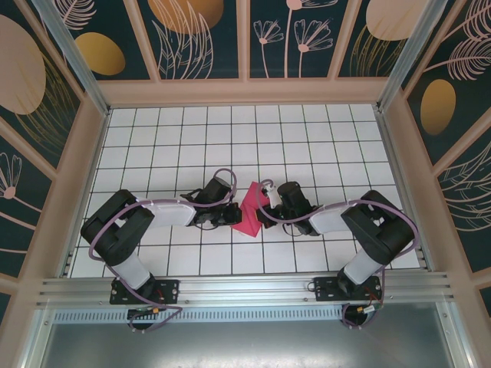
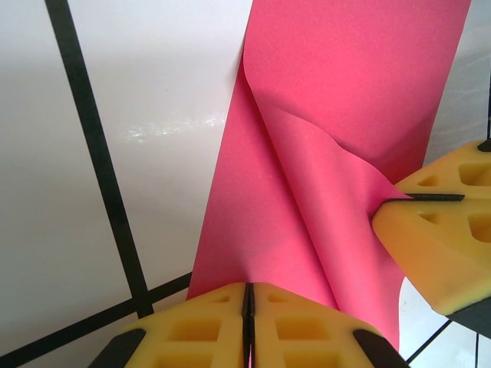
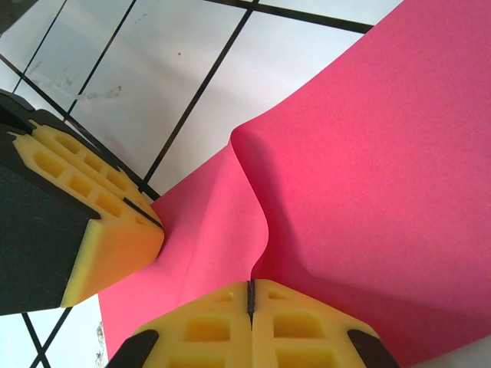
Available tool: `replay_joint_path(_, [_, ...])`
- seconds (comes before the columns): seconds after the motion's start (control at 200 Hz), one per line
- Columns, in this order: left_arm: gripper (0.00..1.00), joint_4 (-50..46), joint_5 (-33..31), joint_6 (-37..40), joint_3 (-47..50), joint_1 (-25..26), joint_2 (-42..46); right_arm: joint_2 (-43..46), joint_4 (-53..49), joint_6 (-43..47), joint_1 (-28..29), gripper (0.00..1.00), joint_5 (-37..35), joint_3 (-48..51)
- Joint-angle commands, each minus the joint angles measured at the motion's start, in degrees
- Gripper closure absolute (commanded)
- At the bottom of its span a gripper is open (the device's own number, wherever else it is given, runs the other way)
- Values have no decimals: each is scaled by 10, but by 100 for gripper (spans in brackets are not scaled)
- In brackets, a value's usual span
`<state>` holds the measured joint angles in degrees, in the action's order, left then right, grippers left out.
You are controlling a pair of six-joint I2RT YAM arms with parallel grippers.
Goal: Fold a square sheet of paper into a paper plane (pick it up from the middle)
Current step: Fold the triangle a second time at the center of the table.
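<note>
The square sheet of paper (image 1: 249, 211) is red-pink and lies buckled at the middle of the white grid table, between the two grippers. My left gripper (image 1: 232, 218) is shut on its left side. In the left wrist view the yellow pads (image 2: 192, 330) meet at the left gripper (image 2: 248, 290) with the paper (image 2: 337, 92) running into the seam. My right gripper (image 1: 263, 211) is shut on the other side. In the right wrist view a raised curl of the paper (image 3: 368, 176) ends in the right gripper (image 3: 251, 285). The sheet is bent, not dart-shaped; the paper plane is not made yet.
Each wrist view catches the other gripper's yellow fingers (image 2: 441, 230) (image 3: 92, 222) touching the paper close by. The gridded table (image 1: 230, 138) stretches open behind the arms. Patterned walls (image 1: 69, 192) enclose the sides and back, and an aluminium rail (image 1: 245, 290) runs along the near edge.
</note>
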<state>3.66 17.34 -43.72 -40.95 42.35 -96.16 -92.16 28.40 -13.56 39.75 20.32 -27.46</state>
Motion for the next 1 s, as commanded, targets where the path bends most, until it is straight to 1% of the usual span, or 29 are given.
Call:
replay_joint_path(0.0, [87,-70,-46,12,17,3,-25,-6,26,23,3,98,-10,4])
replay_joint_path(0.225, [87,-71,-49,12,18,2,-24,-12,9,46,3,98,-10,-11])
replay_joint_path(0.555, [87,-73,-49,13,14,3,-9,-30,14,44,4,98,-8,-13])
replay_joint_path(0.996, [86,-82,-62,14,13,2,-3,6,-11,51,4,98,3,-30])
